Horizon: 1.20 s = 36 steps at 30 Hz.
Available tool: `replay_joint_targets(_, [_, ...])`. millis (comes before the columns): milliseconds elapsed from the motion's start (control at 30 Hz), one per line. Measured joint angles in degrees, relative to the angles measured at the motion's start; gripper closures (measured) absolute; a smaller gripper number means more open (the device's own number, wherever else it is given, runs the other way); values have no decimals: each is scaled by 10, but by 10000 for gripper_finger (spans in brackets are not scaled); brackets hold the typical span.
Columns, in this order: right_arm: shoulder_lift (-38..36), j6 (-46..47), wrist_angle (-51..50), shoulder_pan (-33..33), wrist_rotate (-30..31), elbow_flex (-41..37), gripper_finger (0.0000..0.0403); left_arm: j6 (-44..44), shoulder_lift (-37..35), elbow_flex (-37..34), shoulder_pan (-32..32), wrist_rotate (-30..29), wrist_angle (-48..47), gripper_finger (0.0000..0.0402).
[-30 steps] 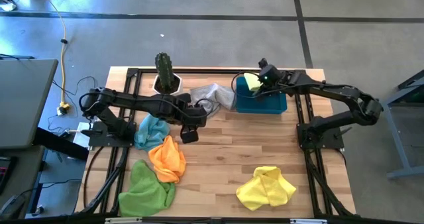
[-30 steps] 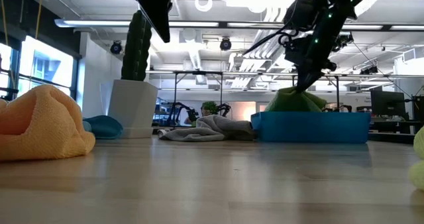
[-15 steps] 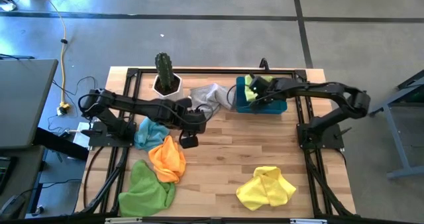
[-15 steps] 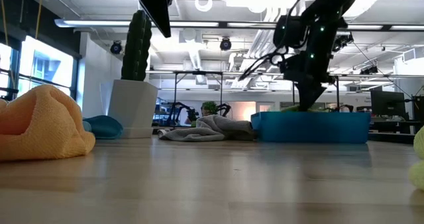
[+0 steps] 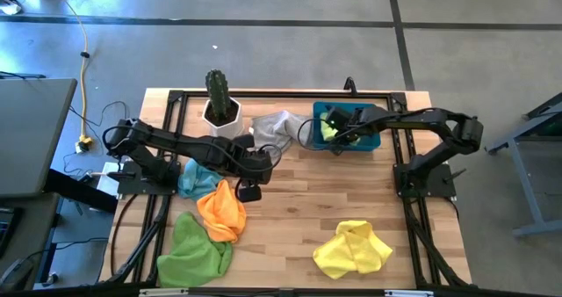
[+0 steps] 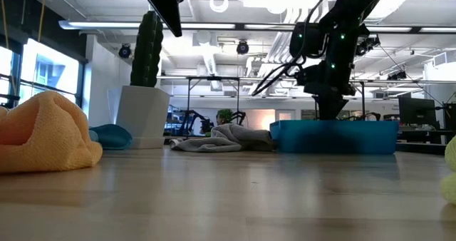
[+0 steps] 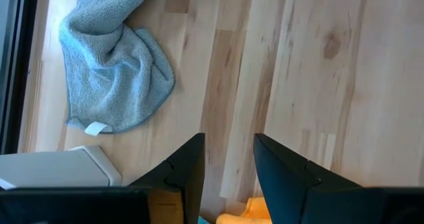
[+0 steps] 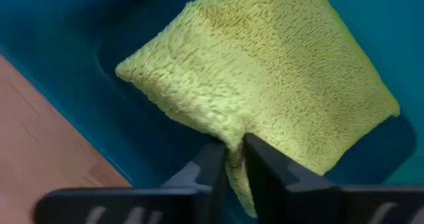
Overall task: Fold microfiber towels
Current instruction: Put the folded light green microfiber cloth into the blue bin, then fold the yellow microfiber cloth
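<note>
A folded lime green towel [image 8: 265, 71] lies inside the blue bin [image 5: 371, 141] at the far right, with my right gripper [image 8: 235, 159] lowered into the bin and starting to open at its edge. My left gripper [image 5: 248, 191] hangs open over bare wood, between the grey towel [image 5: 279, 125] and the orange towel [image 5: 222, 211]. A light blue towel [image 5: 197, 176], a second lime green towel [image 5: 193, 253] and a yellow towel [image 5: 353, 249] lie crumpled on the table. My right gripper has the lime green towel's edge [image 8: 232, 136] between its two fingers, which come from above and point steeply down into the bin. The rest of the towel lies flat on the bin's floor, below the rim.
A white pot with a cactus [image 5: 219, 99] stands at the far edge, left of the grey towel. Bare wood lies free in the table's middle [image 5: 307, 191]. A black frame rail runs along the table's sides.
My right gripper has gone down and a little toward the near edge, carrying the lime green towel from above the bin's rim down into the bin, where the towel now lies. My left gripper has drifted a little toward the near edge, still open.
</note>
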Motion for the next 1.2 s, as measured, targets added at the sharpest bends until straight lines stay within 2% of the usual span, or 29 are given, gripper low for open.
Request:
replay_joint_targets(133, [0, 25, -26, 2, -17, 16, 294, 1, 0, 0, 0, 0, 0, 282])
replay_joint_targets(233, [0, 42, -68, 3, -30, 48, 270, 1, 0, 0, 0, 0, 0, 282])
replay_joint_targets(400, [0, 56, -170, 18, -34, 111, 262, -6, 0, 0, 1, 0, 1, 282])
replay_joint_targets(533, [-2, 90, -257, 57, -77, 149, 270, -29, 0, 0, 1, 0, 1, 282])
replay_joint_targets(700, [-26, 133, -300, 139, -104, 138, 282, -57, 0, 0, 0, 0, 1, 282])
replay_joint_targets(1033, [-71, 328, -294, 345, -111, 93, 290, -91, 0, 0, -15, 20, 27, 282])
replay_joint_targets(1200, [-72, 345, -276, 453, -131, 71, 290, -115, 0, 0, -29, 55, 81, 282])
